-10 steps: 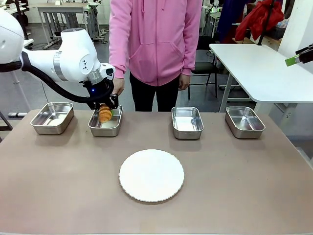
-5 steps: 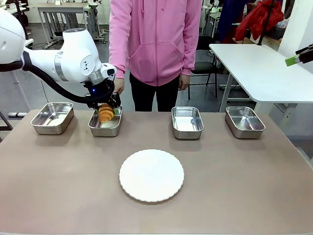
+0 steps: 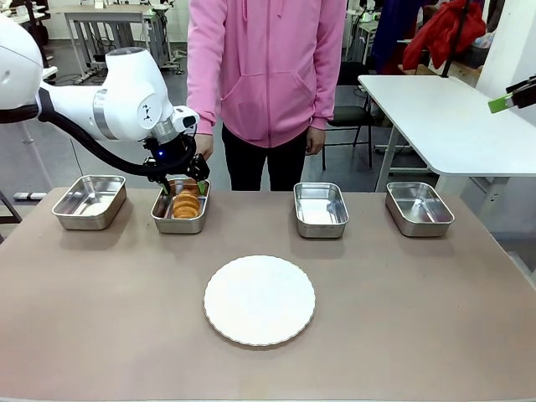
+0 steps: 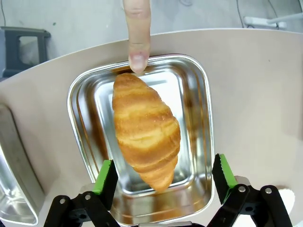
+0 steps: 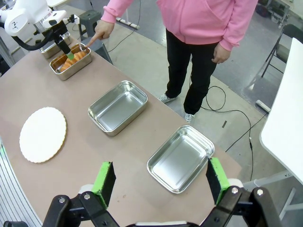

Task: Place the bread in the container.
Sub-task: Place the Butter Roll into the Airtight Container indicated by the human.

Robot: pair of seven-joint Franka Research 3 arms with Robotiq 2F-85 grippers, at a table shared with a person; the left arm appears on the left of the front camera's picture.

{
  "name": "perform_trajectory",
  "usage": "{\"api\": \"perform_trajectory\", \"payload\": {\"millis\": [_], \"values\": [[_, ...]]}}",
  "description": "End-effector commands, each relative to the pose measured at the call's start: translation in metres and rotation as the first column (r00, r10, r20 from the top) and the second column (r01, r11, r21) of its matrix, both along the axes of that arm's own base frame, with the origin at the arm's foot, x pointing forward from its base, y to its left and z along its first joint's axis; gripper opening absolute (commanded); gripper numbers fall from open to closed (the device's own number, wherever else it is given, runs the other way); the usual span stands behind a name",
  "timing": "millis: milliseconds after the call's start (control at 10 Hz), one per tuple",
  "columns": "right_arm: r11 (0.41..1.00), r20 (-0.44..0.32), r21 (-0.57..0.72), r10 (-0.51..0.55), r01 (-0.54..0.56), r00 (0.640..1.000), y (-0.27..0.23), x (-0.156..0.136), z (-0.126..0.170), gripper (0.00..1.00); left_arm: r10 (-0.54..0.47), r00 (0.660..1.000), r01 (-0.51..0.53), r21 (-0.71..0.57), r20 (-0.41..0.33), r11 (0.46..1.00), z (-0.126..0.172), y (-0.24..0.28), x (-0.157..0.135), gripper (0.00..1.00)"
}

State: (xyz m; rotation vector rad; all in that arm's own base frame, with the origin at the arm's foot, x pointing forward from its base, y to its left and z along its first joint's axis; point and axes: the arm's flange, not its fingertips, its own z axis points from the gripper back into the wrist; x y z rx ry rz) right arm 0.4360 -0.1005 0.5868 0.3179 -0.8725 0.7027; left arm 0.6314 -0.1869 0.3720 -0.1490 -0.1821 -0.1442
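A second ago the left gripper held the croissant pinched above the tray. Now we see the croissant lying loose inside the tray, and the gripper's fingers stand spread wide apart, holding nothing. The arm itself has barely shifted; it hangs just above the tray's far edge.

From the left wrist camera, the croissant lies slantwise on the tray's floor, one tapered end toward the person's fingertip, the other toward the gripper. It is golden brown, oblong, with ridged bands across its back and a slightly glossy crust. The tray is shiny steel, rectangular with rounded corners and a rolled rim, and its walls mirror the pastry's colour. The green pads flank the tray's near end, clear of the croissant.

The person's finger points down at the tray's far rim; we cannot tell whether it touches the pastry.

The table is matte brown. Three more steel trays stand in the same row: one to the left, two to the right. A round white plate with a scalloped edge sits nearer us.

The right gripper hovers high over the table's right end, fingers wide and empty.
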Motion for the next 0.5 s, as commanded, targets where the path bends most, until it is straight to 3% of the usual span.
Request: {"api": "perform_trajectory", "payload": {"millis": [0, 400], "values": [[1.0, 0.013, 0.016, 0.005, -0.005, 1.0, 0.0011, -0.0001, 0.0001, 1.0, -0.008, 1.0, 0.008, 0.01, -0.006, 1.0, -0.0004, -0.0001, -0.0005, 1.0], [1.0, 0.013, 0.016, 0.005, -0.005, 1.0, 0.0011, -0.0001, 0.0001, 1.0, -0.008, 1.0, 0.008, 0.01, -0.006, 1.0, -0.0004, -0.0001, -0.0005, 1.0]]}}
